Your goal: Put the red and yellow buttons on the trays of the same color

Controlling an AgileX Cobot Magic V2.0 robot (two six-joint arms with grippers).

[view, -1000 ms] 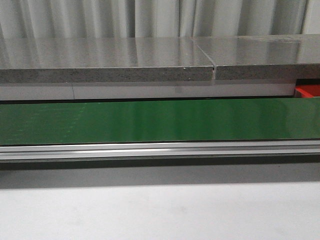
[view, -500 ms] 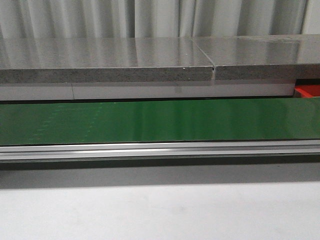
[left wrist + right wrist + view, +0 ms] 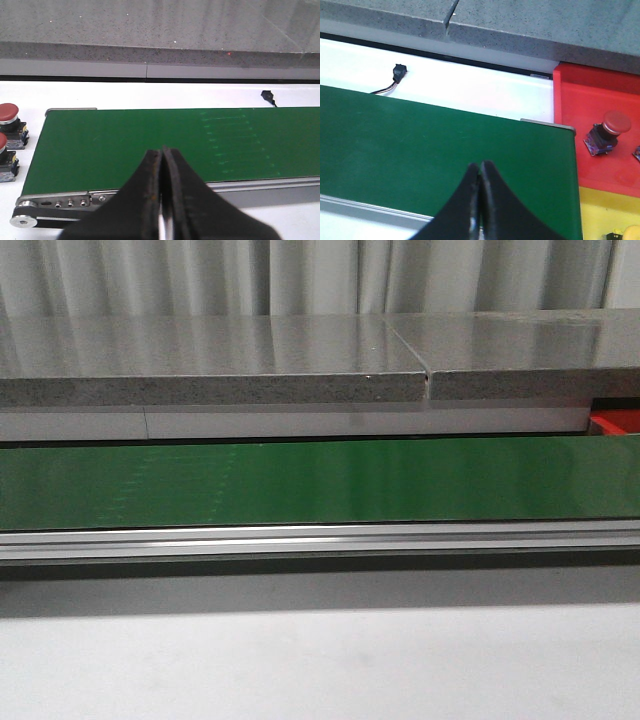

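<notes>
Meanwhile, idling over the bare green belt [image 3: 320,480]: left gripper [image 3: 161,165] and right gripper [image 3: 480,175] both pressed together, empty. Red buttons [image 3: 9,114] queued at frame left; one red button [image 3: 607,131] already on red tray [image 3: 600,95], right.

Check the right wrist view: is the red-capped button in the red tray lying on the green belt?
No. The red-capped button sits inside the red tray, beyond the end of the green belt, which carries nothing here.

Two red buttons [image 3: 9,113] sit at the left edge of the left wrist view. Another red-capped button [image 3: 608,131] lies tilted on the red tray [image 3: 570,125], yellow tray [image 3: 600,210] just below it.
</notes>
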